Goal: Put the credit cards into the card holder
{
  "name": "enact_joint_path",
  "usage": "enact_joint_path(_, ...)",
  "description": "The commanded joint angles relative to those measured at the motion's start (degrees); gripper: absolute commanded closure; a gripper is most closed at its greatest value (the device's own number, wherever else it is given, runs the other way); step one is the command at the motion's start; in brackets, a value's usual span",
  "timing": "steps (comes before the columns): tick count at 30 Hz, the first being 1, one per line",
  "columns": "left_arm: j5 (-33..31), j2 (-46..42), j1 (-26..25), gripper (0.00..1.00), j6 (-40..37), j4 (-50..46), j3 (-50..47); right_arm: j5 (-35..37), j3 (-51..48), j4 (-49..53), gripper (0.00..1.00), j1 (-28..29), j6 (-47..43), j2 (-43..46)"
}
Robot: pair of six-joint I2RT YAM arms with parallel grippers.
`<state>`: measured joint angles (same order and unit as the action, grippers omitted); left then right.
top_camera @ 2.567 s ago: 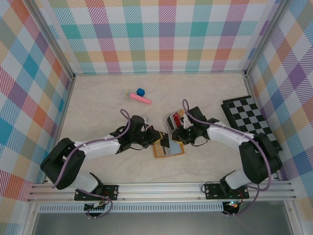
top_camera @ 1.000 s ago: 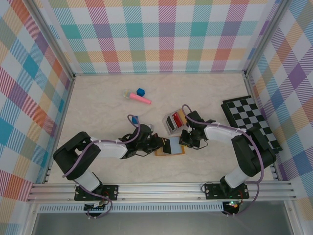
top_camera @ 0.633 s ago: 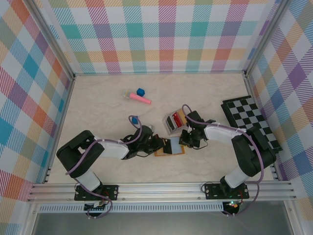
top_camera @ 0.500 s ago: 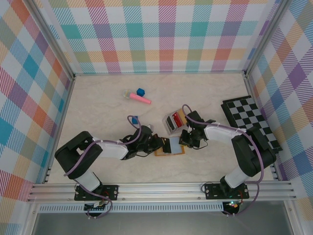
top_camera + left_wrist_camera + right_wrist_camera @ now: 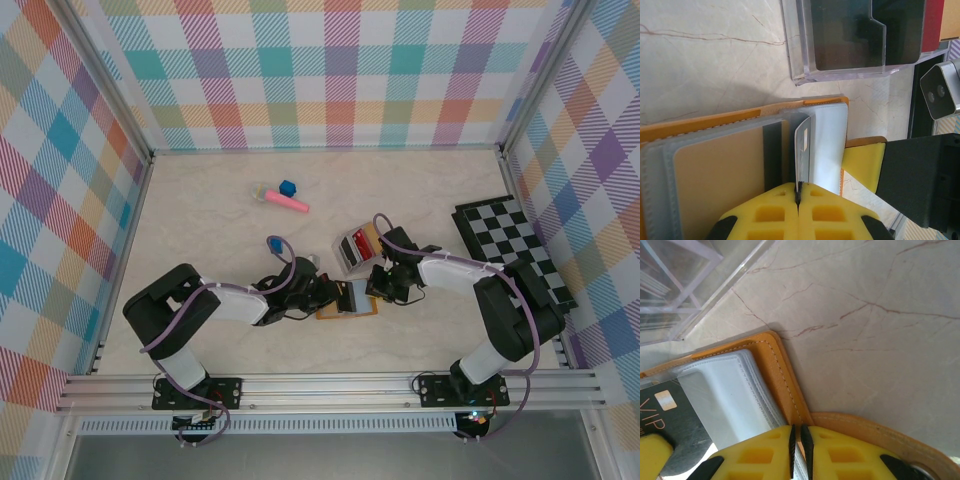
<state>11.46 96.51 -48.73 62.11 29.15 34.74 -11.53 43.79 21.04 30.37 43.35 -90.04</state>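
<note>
The card holder [image 5: 331,314] lies open and flat near the middle of the tabletop [image 5: 200,215], closer to the near edge than the far one. Its orange cover faces down and its clear sleeves face up.

The left gripper [image 5: 337,295] reaches over it from the left. Its 2 yellow fingers are pressed together on 1 dark grey card [image 5: 802,150], which stands on edge. The card's lower end sits at the sleeves of the holder [image 5: 705,122]. In the right wrist view this card [image 5: 665,427] shows a chip and the letters VIP and lies over a clear sleeve.

The right gripper [image 5: 377,287] comes in from the right. Its jaws are nearly together, pinching the right edge of the holder [image 5: 785,385] where the orange cover and the sleeves meet.

The other credit cards [image 5: 357,243], 1 black and 1 red among them, stand in a clear stand [image 5: 840,70] just beyond the holder toward the far edge, apart from it.

A chequered board [image 5: 510,250] lies by the right edge. A pink stick [image 5: 287,202] and a blue cube [image 5: 288,187] sit nearer the far edge, left of centre. A 2nd blue cube [image 5: 273,243] sits above the left arm.
</note>
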Motion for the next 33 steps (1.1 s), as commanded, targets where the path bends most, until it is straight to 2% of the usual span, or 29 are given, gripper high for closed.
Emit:
enact_joint_path(1,1.43,2.31,-0.97,0.98,-0.06,-1.38,1.3,1.17,-2.89,2.64,0.83,0.39,1.25,-2.86)
enact_joint_path(4,1.98,3.74,-1.02,0.98,-0.16,-1.84,2.99,1.07,-2.79,2.62,0.83,0.39,1.36,-2.7)
enact_joint_path(11,3.48,5.98,-1.71,0.88,-1.47,-4.42,6.71,0.37,-4.24,1.64,0.83,0.38,3.45,-1.5)
enact_joint_path(14,1.29,4.29,-1.81,0.81,-2.98,-10.37,7.47,0.84,-4.6,1.5,0.82,0.42,3.93,-1.04)
enact_joint_path(19,-2.02,1.02,-1.81,0.78,-3.81,-16.92,6.56,1.07,-4.19,1.75,0.82,0.38,3.67,-1.36)
enact_joint_path(25,-1.85,1.17,-1.89,0.86,-4.63,-18.61,7.55,0.65,-3.95,1.55,0.82,0.38,3.42,-1.48)
enact_joint_path(27,-1.29,1.84,-1.98,0.93,-4.97,-18.48,8.11,0.68,-3.97,1.6,0.82,0.39,3.49,-1.6)
enact_joint_path(30,-0.44,2.91,-2.28,0.98,-5.23,-17.82,9.21,0.41,-3.97,1.29,0.82,0.35,3.58,-1.68)
enact_joint_path(33,1.18,4.43,-2.5,0.98,-5.66,-16.77,10.9,0.17,-4.01,1.15,0.82,0.33,3.75,-1.8)
